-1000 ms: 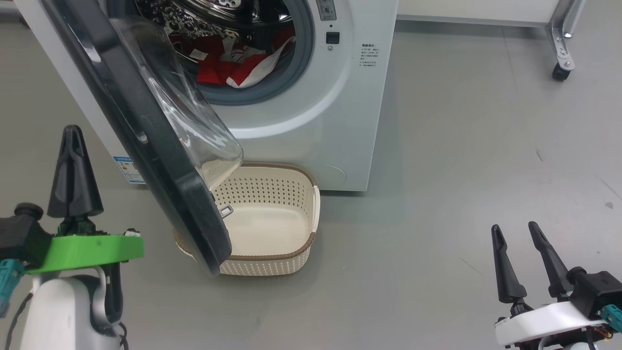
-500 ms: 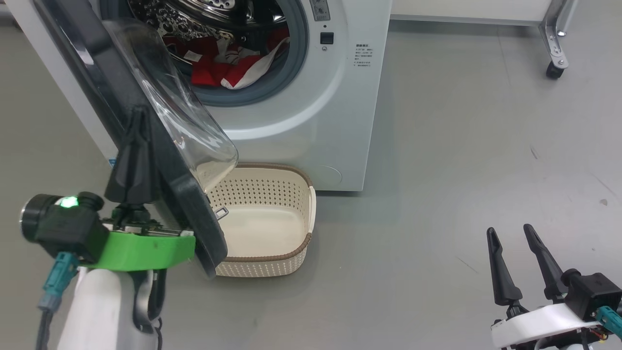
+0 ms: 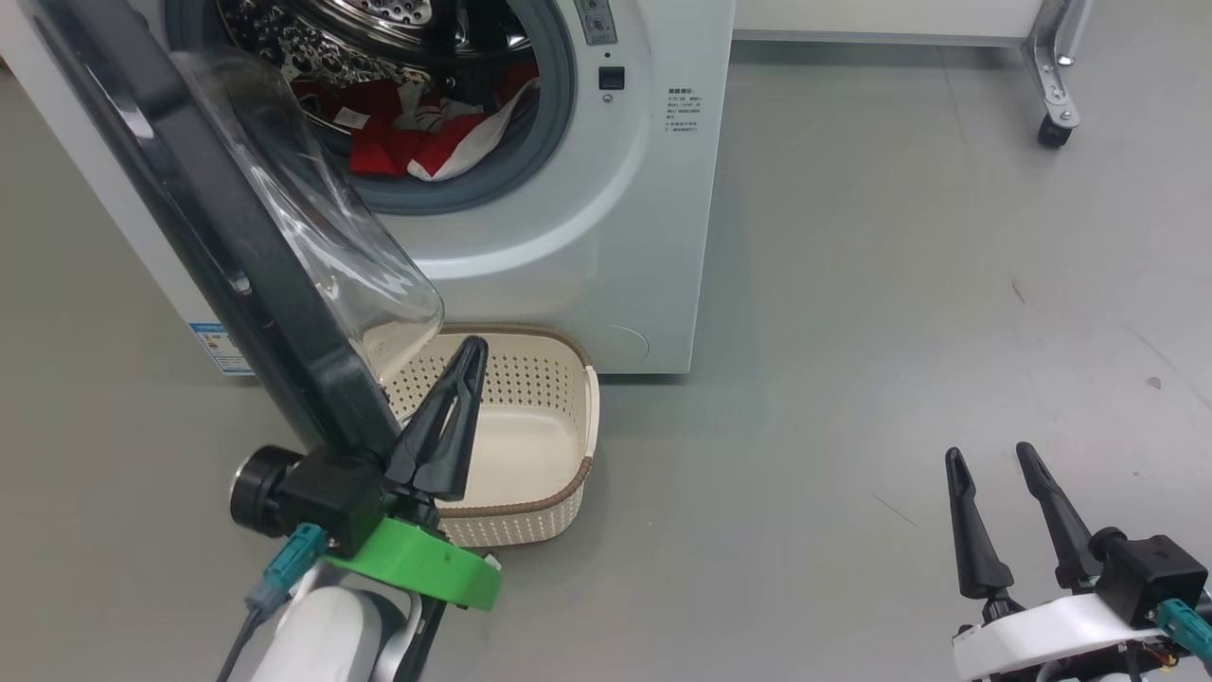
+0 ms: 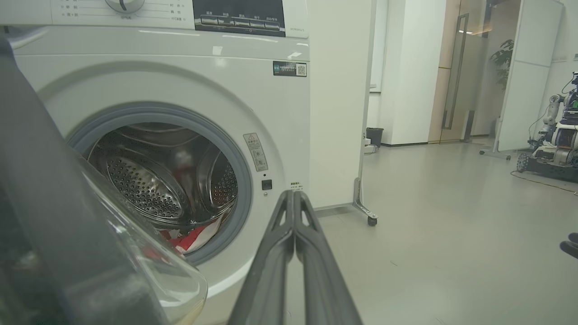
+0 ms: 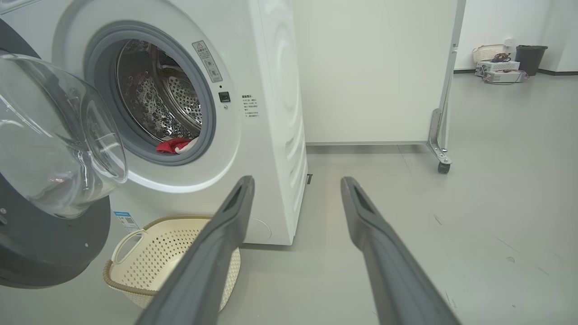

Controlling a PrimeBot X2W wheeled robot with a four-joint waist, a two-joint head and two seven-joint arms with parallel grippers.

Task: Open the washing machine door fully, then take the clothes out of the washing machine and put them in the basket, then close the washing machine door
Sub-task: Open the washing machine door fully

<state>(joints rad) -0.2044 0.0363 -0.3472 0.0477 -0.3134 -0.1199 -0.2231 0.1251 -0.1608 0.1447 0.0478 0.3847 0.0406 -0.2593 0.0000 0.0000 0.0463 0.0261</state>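
Observation:
The washing machine stands at the upper left with its door swung partway out; the black rim slants down toward me and the clear glass bowl bulges toward the drum. Red-and-white clothes lie in the drum's mouth. On the floor under the door stands the cream basket, with nothing in it. My left gripper is shut on nothing, close beside the door's lower edge on its glass side, tips over the basket. My right gripper is open, low at the right, far from the machine.
Grey floor spreads to the right of the machine. A white panel on a metal leg with a caster stands at the back right. Another robot stands far down the room, and bins sit by the far wall.
My left gripper has swung right, from outside the door, past its lower edge, to the glass side over the basket. The camera has turned a little. The door and right gripper hold still.

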